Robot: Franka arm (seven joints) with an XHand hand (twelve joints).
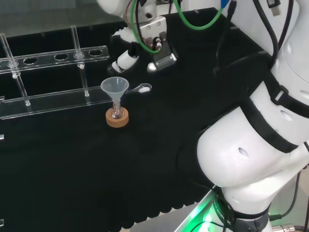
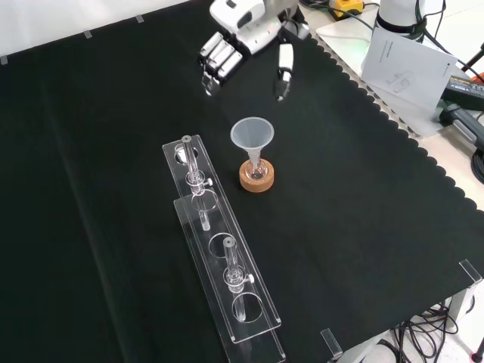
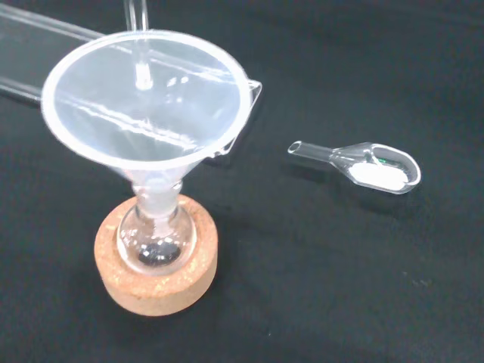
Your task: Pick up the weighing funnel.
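Front view: the hand (image 2: pixel 249 34) hangs near the bench's far edge, fingers straight and spread, holding nothing. The weighing funnel (image 1: pixel 143 88) lies on the cloth, apart from the hand, just beside the funnel (image 1: pixel 115 87) on its far-edge side.

Matt black cloth (image 3: pixel 340 295) is laid down; cork ring (image 3: pixel 155 286) is left rough and grainy, funnel (image 3: pixel 144 98) and weighing funnel (image 3: pixel 363 162) are finished glossy-clear.

Black cloth (image 2: pixel 113 151); tan speckled cork ring (image 3: pixel 155 283); clear funnel (image 3: pixel 144 98); black-white hand (image 2: pixel 246 26).
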